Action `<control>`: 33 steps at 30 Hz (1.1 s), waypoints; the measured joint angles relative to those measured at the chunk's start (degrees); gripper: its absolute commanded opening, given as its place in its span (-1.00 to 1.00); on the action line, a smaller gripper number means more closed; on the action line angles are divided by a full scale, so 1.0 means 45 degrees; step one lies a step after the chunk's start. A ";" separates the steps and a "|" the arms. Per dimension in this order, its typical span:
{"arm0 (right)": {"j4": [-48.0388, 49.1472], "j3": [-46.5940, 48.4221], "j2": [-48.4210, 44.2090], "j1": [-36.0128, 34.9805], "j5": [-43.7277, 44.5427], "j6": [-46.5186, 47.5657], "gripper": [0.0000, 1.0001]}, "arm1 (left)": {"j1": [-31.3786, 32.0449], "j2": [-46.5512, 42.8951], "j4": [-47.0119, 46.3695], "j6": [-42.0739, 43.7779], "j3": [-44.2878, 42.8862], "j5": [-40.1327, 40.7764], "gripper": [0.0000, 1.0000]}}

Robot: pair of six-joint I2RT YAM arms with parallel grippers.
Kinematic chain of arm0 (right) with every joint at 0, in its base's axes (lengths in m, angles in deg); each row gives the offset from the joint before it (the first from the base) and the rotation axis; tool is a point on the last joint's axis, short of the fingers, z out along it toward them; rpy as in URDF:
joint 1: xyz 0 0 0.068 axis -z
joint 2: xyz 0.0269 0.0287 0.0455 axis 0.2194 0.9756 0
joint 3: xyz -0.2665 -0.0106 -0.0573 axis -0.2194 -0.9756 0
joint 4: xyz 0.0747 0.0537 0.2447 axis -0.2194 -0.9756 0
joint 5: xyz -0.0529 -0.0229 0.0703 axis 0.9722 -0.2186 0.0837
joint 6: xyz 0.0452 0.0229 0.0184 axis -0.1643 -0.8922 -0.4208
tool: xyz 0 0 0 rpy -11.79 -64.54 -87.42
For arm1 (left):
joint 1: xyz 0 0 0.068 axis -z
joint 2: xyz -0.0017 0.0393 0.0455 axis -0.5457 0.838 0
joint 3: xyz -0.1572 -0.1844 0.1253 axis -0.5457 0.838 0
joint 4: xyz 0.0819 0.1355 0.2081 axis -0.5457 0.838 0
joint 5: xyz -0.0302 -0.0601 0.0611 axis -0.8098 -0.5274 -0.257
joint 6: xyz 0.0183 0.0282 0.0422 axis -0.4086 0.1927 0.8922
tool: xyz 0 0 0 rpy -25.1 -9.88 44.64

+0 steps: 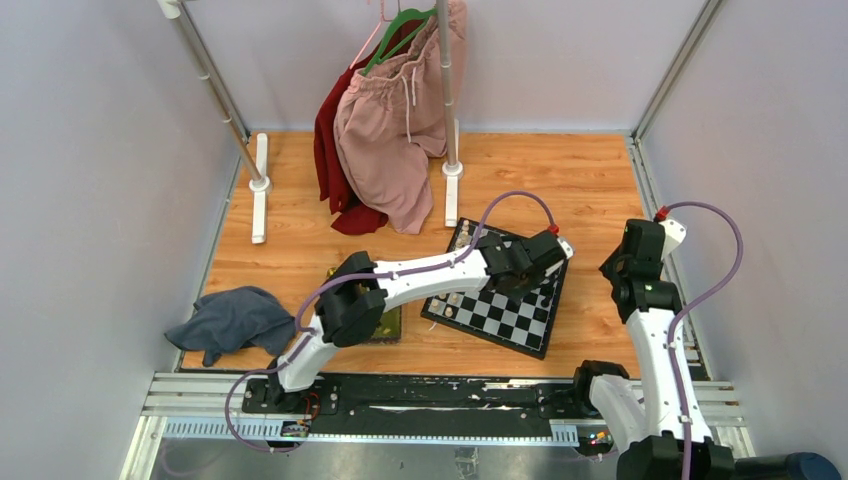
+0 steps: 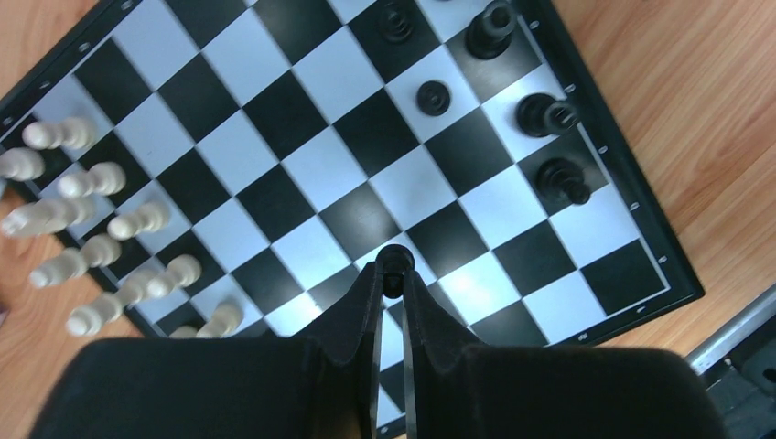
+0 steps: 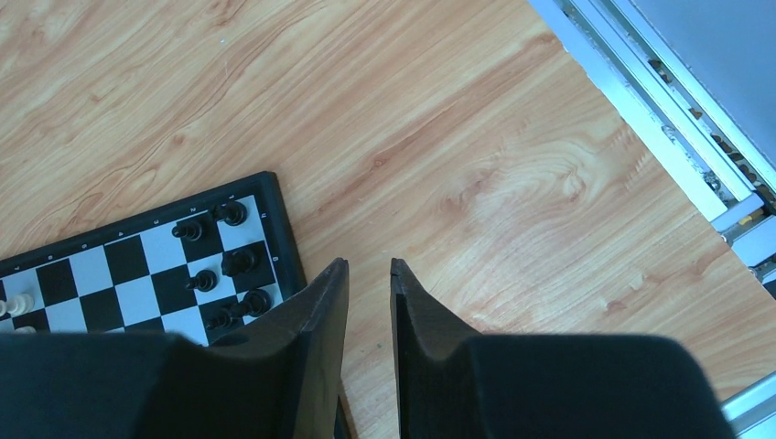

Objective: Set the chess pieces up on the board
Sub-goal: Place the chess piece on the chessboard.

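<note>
Showing a wooden table (image 1: 560, 170) from above, with pink shorts (image 1: 395, 130) and a dark red garment (image 1: 328, 150) hanging at 12 o'clock.

The left arm (image 1: 420, 280) reaches across toward 3 o'clock, over the chessboard (image 1: 515, 325). The board lies flat and skewed at 4 o'clock of the table's middle. The right arm (image 1: 650, 300) stands folded at the table's 3 o'clock edge. A crumpled grey cloth (image 1: 232, 320) lies at 8 o'clock.

In its wrist view, the left gripper (image 2: 392, 274) is nearly closed, pinching one small black piece (image 2: 394, 261) over the board's inner squares. Whether the piece touches a square cannot be told.

The right gripper (image 3: 369, 270) hangs over bare wood. Its jaws are a narrow gap apart with nothing between them, and the board's corner is at 8 o'clock.

Other black chess pieces (image 2: 547, 114) stand at the board's 1 o'clock corner, and cream pieces (image 2: 91, 180) crowd its 9 o'clock side.
</note>
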 measured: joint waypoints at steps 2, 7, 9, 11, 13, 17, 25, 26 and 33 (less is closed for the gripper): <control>-0.0005 0.0000 0.0053 0.0117 0.0010 -0.0019 -0.44 | 0.0015 0.0340 -0.0102 -0.0005 -0.0296 -0.0180 -1.00; 0.0000 0.0000 0.0083 0.0272 0.0049 -0.0019 -0.45 | 0.0044 0.1069 -0.0364 0.0000 -0.0889 -0.0636 -1.00; 0.0000 0.0000 0.0083 0.0321 0.0058 -0.0015 -0.45 | 0.0068 0.1258 -0.0364 0.0000 -0.1044 -0.0758 -1.00; 0.0005 0.0000 0.0083 0.0340 0.0058 -0.0015 -0.45 | 0.0083 0.1375 -0.0403 0.0000 -0.1132 -0.0850 -1.00; 0.0010 0.0000 0.0083 0.0374 0.0058 -0.0015 -0.45 | 0.0083 0.1462 -0.0471 0.0000 -0.1200 -0.0933 -1.00; 0.0049 0.0000 0.0092 0.0398 0.0058 -0.0015 -0.45 | 0.0083 0.1554 -0.0568 0.0005 -0.1273 -0.0986 -1.00; 0.0165 0.0000 0.0175 0.0398 0.0058 -0.0010 -0.46 | 0.0083 0.1880 -0.0685 0.0029 -0.1554 -0.1035 -1.00; 0.0165 0.0000 0.0175 0.0398 0.0058 -0.0010 -0.45 | 0.0083 0.1909 -0.0685 0.0034 -0.1559 -0.1035 -1.00; 0.0165 0.0000 0.0165 0.0398 0.0058 0.0034 -0.46 | 0.0083 0.2055 -0.0724 0.0034 -0.1569 -0.1030 -1.00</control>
